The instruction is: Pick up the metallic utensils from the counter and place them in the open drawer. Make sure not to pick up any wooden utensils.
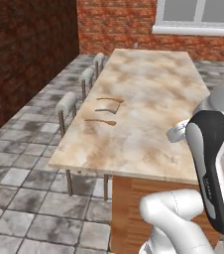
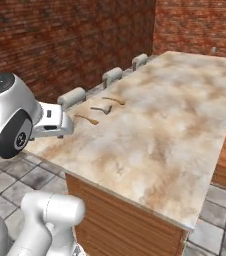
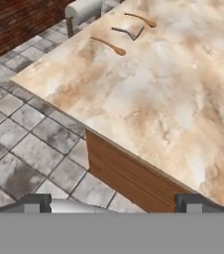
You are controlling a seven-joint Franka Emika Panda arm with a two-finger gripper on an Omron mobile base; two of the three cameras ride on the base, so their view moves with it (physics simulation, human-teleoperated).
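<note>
From the left base view you see three small utensils lying near the far left edge of the marbled worktop (image 1: 148, 119): one brown curved piece (image 1: 110, 100), a greyish piece (image 1: 106, 110) just in front of it, and a brown spoon-like piece (image 1: 100, 121) nearest you; they are too small to tell metal from wood with certainty. The arm's dark-and-white link hides the worktop's right near corner. From the right base view the same three lie in a row beside the stools (image 2: 74, 97), and the arm's big joint covers the worktop's near left corner. In the hand view the wooden spoon (image 3: 109, 45), the grey bent utensil (image 3: 128, 32) and the far brown piece (image 3: 141, 19) sit at the top, well apart from the gripper (image 3: 112, 204), whose fingertips (image 3: 32, 203) stand wide open, holding nothing, over the worktop's near edge and the tiled floor (image 3: 20, 149).
</note>
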